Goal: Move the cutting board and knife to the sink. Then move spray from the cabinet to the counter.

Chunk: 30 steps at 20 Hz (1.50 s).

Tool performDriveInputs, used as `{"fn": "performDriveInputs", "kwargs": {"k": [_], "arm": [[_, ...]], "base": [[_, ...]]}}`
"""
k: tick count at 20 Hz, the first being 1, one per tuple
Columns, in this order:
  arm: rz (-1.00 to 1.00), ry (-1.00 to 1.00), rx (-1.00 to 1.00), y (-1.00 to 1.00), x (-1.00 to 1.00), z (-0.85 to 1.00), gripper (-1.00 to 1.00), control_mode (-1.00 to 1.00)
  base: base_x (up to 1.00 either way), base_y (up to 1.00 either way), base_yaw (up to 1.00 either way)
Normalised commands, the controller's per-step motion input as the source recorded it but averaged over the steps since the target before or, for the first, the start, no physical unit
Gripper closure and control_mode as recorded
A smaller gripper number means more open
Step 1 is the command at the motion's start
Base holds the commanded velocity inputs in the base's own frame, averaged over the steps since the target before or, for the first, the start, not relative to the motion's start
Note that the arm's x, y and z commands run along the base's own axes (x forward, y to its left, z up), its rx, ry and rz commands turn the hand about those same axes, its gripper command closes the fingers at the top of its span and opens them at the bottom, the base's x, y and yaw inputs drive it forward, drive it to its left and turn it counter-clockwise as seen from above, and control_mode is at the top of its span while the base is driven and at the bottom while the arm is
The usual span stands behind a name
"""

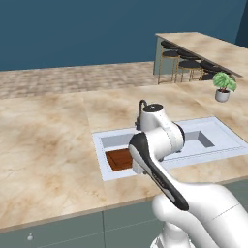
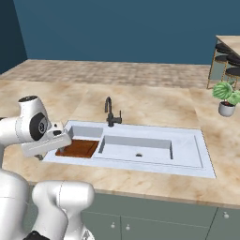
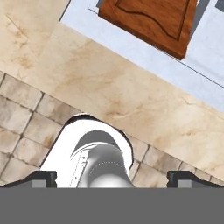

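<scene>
Reddish-brown and grooved round its edge, the cutting board (image 3: 151, 22) lies in the sink's (image 2: 154, 161) shallow left compartment, ahead of your gripper (image 3: 112, 177), whose two tips stand wide apart with nothing between them. You see the board's near edge close along the basin's pale rim, with bare marbled counter (image 3: 131, 105) between that rim and your fingers. To the board's right the deeper basin lies open.
</scene>
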Motion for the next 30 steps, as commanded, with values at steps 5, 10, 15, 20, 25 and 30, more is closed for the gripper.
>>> {"fn": "performDriveInputs", "kwargs": {"k": [5,10,15,20,25,30], "arm": [[-0.04,0.05,0.00,-0.01,-0.06,0.03,-1.00,-1.00],[0.00,0.00,0.00,0.00,0.00,0.00,-1.00,-1.00],[0.00,0.00,0.00,0.00,0.00,0.00,-1.00,1.00],[0.00,0.00,0.00,0.00,0.00,0.00,-1.00,1.00],[0.00,0.00,0.00,0.00,0.00,0.00,-1.00,1.00],[0.00,0.00,0.00,0.00,0.00,0.00,-1.00,1.00]], "base": [[0.00,0.00,0.00],[0.00,0.00,0.00],[-0.31,-0.05,-0.04],[-0.61,-0.04,-0.20],[-0.59,-0.10,-0.36],[-0.29,-0.03,-0.71]]}}
